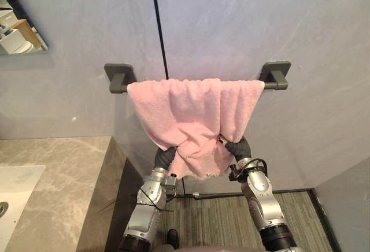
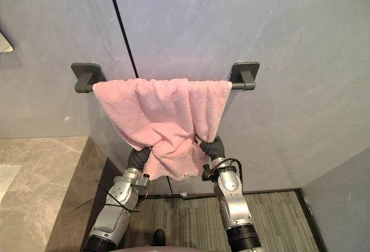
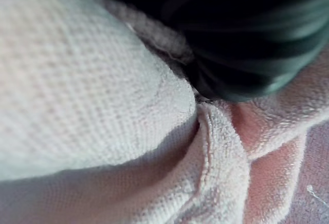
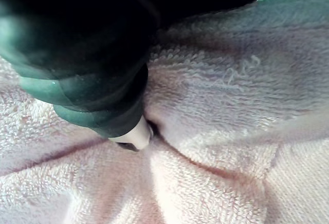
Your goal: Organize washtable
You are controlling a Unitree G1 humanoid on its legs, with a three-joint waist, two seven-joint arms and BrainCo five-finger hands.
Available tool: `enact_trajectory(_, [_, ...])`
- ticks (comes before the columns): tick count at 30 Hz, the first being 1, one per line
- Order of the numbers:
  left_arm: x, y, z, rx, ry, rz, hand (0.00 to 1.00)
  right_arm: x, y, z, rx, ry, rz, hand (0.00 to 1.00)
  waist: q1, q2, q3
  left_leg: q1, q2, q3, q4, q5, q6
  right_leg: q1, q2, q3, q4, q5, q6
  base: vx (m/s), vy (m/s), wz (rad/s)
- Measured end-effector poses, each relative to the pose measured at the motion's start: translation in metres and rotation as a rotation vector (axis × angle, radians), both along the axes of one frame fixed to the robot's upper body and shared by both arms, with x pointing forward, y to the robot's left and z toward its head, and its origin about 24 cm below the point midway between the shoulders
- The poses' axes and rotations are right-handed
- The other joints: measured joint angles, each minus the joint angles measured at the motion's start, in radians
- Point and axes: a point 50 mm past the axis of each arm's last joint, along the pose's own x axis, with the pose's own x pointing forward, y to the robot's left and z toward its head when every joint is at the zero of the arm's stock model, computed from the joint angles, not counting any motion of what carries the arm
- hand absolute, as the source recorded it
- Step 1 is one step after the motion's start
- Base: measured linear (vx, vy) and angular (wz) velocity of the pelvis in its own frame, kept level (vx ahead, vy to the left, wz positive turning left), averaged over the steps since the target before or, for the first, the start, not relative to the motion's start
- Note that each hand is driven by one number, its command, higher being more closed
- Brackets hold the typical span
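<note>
Left hand (image 1: 166, 155) and right hand (image 1: 239, 147) sat buried in the pink towel (image 1: 191, 110) draped along the wall rail (image 1: 272, 83); both were clamped on it. Step judged: straightening. Next move would require spreading the bunched lower edge.

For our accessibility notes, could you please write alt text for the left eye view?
A pink towel hangs bunched over a dark wall-mounted towel bar, and the robot's left hand and right hand reach up into its lower folds, partly buried in the cloth. A marble counter with a white sink lies at lower left.
</note>
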Motion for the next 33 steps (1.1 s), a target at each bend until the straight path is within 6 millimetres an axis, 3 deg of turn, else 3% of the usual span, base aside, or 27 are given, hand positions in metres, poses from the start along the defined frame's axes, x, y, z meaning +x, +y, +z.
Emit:
enact_trajectory(16, [-0.001,-0.004,-0.013,-0.003,0.063,-0.015,1.0,0.003,0.001,-0.006,0.014,0.019,-0.024,1.0,-0.016,0.0,-0.001,0.002,0.0,0.006,-0.005,0.001,0.002,0.003,0.0,0.005,-0.005,0.002,0.002,-0.01,-0.005,0.0])
enact_trajectory(17, [-0.002,-0.003,-0.014,-0.007,0.067,-0.013,0.0,0.003,0.001,-0.007,0.017,0.022,-0.023,0.0,-0.015,0.0,-0.001,0.002,0.0,0.006,-0.005,0.001,0.002,0.004,0.0,0.005,-0.005,0.002,0.002,0.0,0.0,0.0])
enact_trajectory(22, [-0.012,0.018,-0.027,-0.026,0.13,0.089,0.0,0.005,-0.003,-0.015,0.018,0.057,-0.052,0.0,-0.014,-0.001,0.0,0.004,-0.001,0.001,-0.006,-0.001,-0.001,0.012,0.0,-0.002,-0.013,0.002,0.002,0.0,-0.003,0.03])
enact_trajectory(29, [-0.028,0.044,-0.047,-0.007,0.224,0.219,0.0,0.002,-0.029,-0.027,0.018,0.11,-0.199,0.0,0.008,-0.017,0.008,0.012,-0.005,-0.021,-0.006,-0.001,0.0,0.039,-0.001,-0.026,-0.027,0.001,0.001,-0.01,-0.017,0.09])
enact_trajectory(33, [-0.037,0.049,-0.053,-0.034,0.26,0.242,0.0,-0.015,-0.042,-0.052,0.014,0.234,-0.275,0.0,0.019,-0.029,0.014,0.012,-0.006,-0.021,-0.006,-0.001,0.0,0.04,-0.002,-0.026,-0.028,0.001,0.001,0.0,0.0,0.0])
